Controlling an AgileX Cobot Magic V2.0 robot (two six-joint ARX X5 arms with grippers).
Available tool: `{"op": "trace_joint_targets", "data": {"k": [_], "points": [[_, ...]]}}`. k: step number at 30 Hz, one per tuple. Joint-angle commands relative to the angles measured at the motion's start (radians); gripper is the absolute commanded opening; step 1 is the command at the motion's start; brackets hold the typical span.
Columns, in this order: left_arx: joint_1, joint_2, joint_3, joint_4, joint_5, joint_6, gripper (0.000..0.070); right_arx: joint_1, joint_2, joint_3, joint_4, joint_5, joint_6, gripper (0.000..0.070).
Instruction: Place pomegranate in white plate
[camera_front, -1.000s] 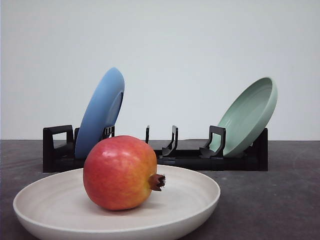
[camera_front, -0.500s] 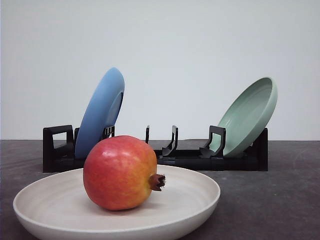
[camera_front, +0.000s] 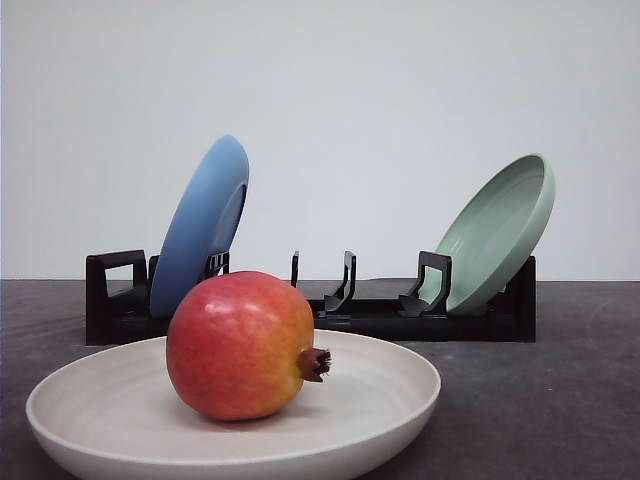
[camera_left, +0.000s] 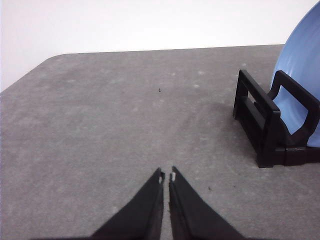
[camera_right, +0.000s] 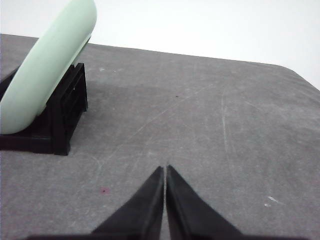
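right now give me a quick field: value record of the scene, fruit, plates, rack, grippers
pomegranate: lying in the white plate, crown pointing right
blue plate: tilted in the rack's left end
green plate: leaning at the rack's right end
rack: black, behind the white plate, middle slots free
left gripper: shut, holding nothing, over bare table
right gripper: shut, holding nothing
task state: looks done

No visible change, pomegranate (camera_front: 240, 345) at rest in white plate (camera_front: 390, 395), same spot
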Motion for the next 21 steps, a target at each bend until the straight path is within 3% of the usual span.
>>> {"op": "trace_joint_targets", "data": {"k": [1,21], "points": [[-0.002,-0.002,-0.010,-0.005,0.004,-0.007,0.0000,-0.002,-0.001,-0.005,0.006,0.000,0.008,0.0000],[-0.002,-0.002,-0.010,-0.005,0.004,-0.006,0.0000,-0.002,-0.001,-0.005,0.006,0.000,0.008,0.0000]]}}
